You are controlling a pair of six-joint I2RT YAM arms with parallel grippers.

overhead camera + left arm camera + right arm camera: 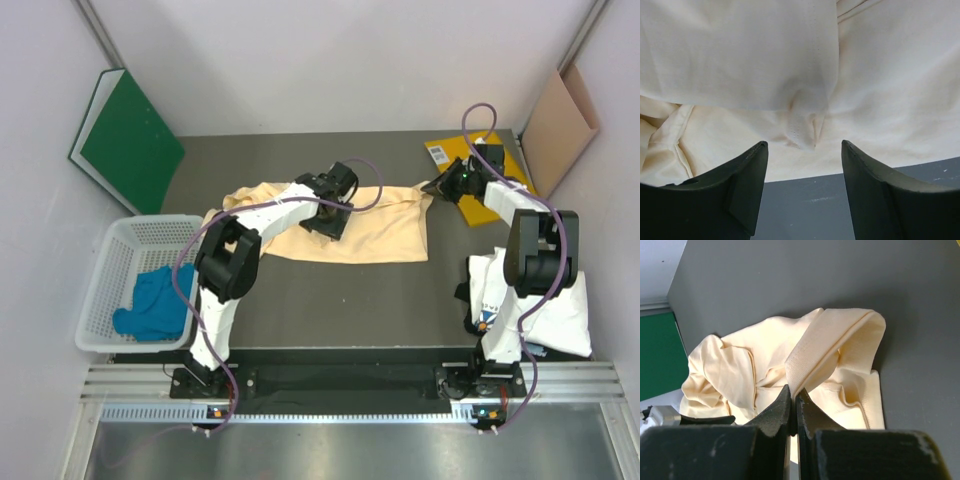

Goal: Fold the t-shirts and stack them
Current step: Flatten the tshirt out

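The pale peach-yellow t-shirt (375, 235) lies spread across the middle of the dark table. My left gripper (326, 214) hovers over its left half. In the left wrist view that gripper (803, 145) stands open with nothing between its fingers; a puckered fold of the shirt (802, 122) lies just beyond the tips. My right gripper (432, 188) is shut on the shirt's far right corner, and its wrist view shows the jaws (794, 392) pinching a lifted hem band (830, 347). A white t-shirt (562, 310) lies at the table's right edge. A teal-blue t-shirt (152, 302) sits crumpled in the basket.
A white mesh basket (125, 245) stands on the table at its left edge. A flat bright-yellow folder (492, 192) lies at the back right under the right arm. A green folder (130, 140) leans on the left wall and a cardboard sheet (558, 125) on the right wall.
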